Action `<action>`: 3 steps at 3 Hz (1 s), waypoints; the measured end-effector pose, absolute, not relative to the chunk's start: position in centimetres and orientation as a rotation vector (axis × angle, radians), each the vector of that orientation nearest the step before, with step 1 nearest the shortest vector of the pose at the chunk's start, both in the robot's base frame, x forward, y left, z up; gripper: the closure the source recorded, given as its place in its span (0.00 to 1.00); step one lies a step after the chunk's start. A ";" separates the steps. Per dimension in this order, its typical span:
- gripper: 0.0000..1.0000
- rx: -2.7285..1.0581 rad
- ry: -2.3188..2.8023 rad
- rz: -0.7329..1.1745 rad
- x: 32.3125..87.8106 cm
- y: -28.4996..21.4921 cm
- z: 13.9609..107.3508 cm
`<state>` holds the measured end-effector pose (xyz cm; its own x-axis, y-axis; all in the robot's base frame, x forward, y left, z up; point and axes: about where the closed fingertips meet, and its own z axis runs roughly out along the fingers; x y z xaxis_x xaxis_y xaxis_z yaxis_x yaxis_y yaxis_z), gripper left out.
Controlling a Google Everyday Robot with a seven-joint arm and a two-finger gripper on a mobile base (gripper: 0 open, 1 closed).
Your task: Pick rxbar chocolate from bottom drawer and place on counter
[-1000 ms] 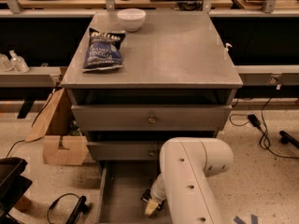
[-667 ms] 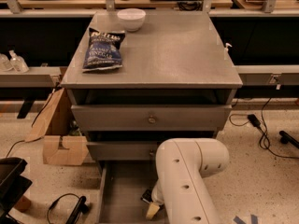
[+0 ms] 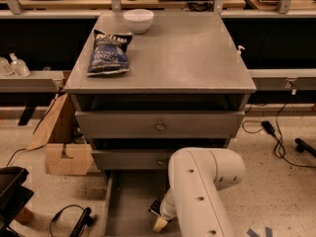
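Observation:
The bottom drawer (image 3: 127,206) of the grey cabinet is pulled open and its plain grey floor shows. My white arm (image 3: 202,181) reaches down into it from the right. My gripper (image 3: 159,220) is low inside the drawer, near its middle. A small dark flat piece (image 3: 154,209) shows right at the gripper; it may be the rxbar chocolate, but the arm hides most of it. I cannot tell whether the gripper holds it. The counter (image 3: 182,53) is the broad grey top of the cabinet.
A blue chip bag (image 3: 108,53) and a white bowl (image 3: 138,19) sit on the counter's back left. Two upper drawers with round knobs (image 3: 160,127) are shut. A cardboard box (image 3: 66,157) stands left of the cabinet, and cables lie on the floor on both sides.
The arm has shifted slightly, and the gripper sits a little lower in the drawer. Nothing on the counter has moved.

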<state>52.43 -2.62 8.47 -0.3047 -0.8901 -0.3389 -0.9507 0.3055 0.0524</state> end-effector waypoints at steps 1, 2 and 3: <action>0.72 -1.681 2.328 0.357 52.4 -2.6 9.3; 0.95 -1.681 2.328 0.357 52.4 -2.6 10.2; 1.00 -1.681 2.328 0.357 52.4 -2.6 10.8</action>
<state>52.43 -2.62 10.84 -0.3046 -0.8902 -0.3389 -0.9508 0.3053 0.0525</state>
